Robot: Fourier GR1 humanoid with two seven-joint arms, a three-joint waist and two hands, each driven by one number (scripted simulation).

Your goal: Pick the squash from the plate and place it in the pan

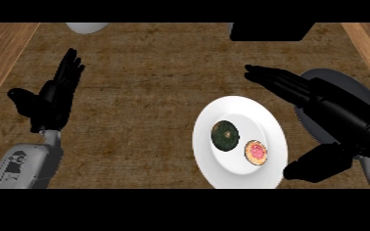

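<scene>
A white plate (217, 164) lies on the counter right of centre. On it sits the squash (225, 135), round and dark green, beside a smaller orange and pink round fruit (256, 151). My right hand (321, 110) hovers just right of the plate, open, with straight fingers pointing up and left and the thumb low by the plate's right rim. It touches neither item. The grey pan (345, 84) lies at the right edge, largely hidden beneath that hand. My left hand (49, 100) rests open at the far left, fingers up.
A black object (271, 31) stands at the counter's far edge, right of centre. A white rounded object (86, 27) shows at the far left. Lighter wooden strips (14, 44) border the dark counter top on both sides.
</scene>
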